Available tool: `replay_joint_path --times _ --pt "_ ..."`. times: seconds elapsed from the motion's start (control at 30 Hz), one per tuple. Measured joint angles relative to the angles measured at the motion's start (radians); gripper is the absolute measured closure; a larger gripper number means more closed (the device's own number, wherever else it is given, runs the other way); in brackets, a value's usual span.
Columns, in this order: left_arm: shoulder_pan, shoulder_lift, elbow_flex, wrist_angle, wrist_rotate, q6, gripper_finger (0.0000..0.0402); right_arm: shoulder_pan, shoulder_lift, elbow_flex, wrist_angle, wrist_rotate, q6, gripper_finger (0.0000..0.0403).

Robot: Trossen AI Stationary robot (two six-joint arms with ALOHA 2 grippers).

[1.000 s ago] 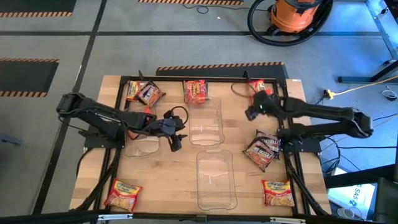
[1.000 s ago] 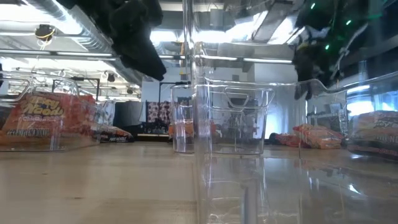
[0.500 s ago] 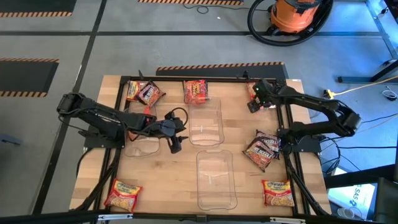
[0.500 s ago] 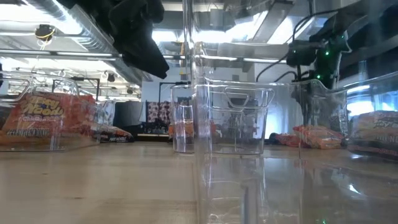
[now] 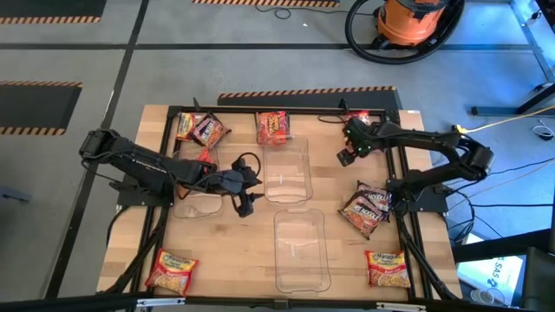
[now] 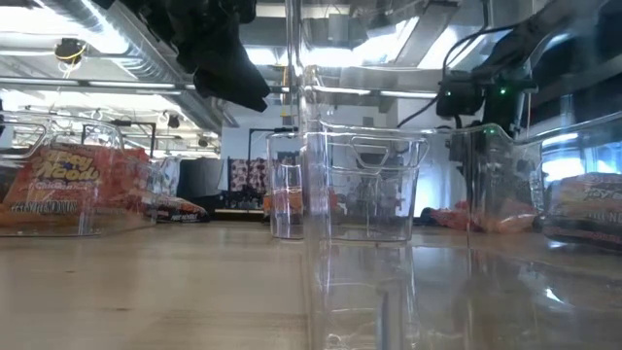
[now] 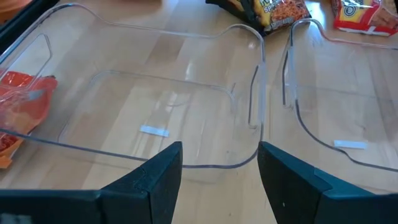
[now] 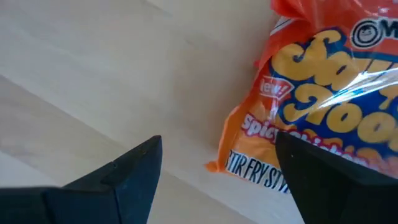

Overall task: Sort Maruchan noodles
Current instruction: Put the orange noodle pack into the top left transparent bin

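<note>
Orange packet under my spread right gripper, far right of the table.

My right gripper (image 8: 217,180) hangs with fingers apart and empty just above an orange noodle packet (image 8: 317,106) lying on the bare wood near the far right corner. My left gripper (image 7: 221,180), also spread and empty, hovers at the left rim of the far clear bin (image 7: 155,93), by the middle of the table (image 5: 251,251). Other noodle packets lie along the far edge (image 5: 272,126), at the right edge (image 5: 364,209) and at both near corners (image 5: 171,270).
</note>
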Motion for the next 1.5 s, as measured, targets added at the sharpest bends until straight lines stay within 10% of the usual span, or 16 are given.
replay_joint_path --times 0.43,0.8,1.5 --pt "0.000 0.000 0.000 0.009 0.000 -0.001 0.0200 0.099 -0.006 0.040 0.146 -0.213 -0.001 0.0104" --pt "0.000 0.000 0.000 0.010 0.000 -0.001 0.0200 0.026 -0.094 0.147 -0.174 0.160 -0.030 0.0104" --pt "-0.028 0.000 0.000 0.016 -0.022 0.006 0.0200 -0.042 -0.114 -0.038 0.001 -0.459 -0.011 0.0104"
